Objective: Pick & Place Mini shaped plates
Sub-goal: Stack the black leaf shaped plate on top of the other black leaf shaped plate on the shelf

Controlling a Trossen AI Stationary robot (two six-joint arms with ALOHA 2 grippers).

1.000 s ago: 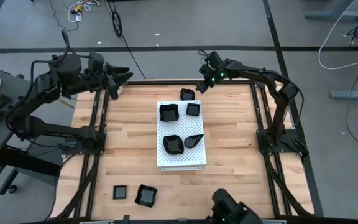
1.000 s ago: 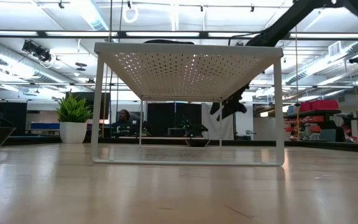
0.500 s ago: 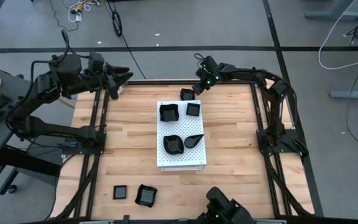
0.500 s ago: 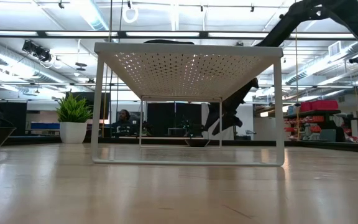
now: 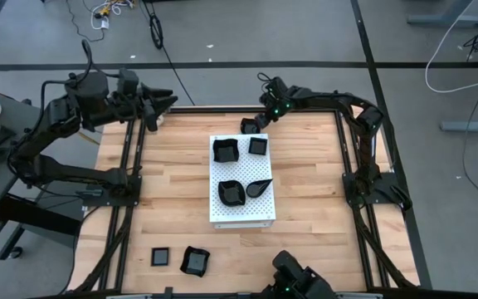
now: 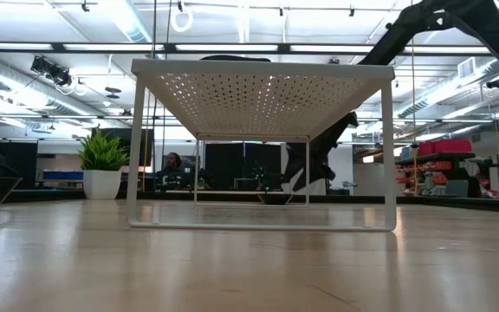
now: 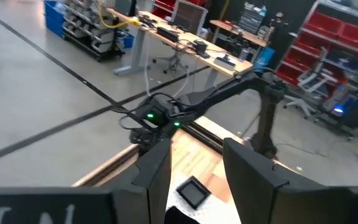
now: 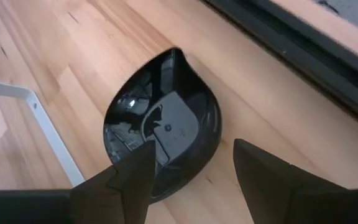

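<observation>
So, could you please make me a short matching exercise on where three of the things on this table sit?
Things:
1. teardrop plate
2. white perforated board
3. small square plate

Places:
A. middle of the table, carrying four black plates
B. bare wood at the near left corner, beside a wavy-edged plate
C. bare wood at the far edge, under the right gripper with its jaws open

Pairs: 1-C, 2-A, 3-B
</observation>
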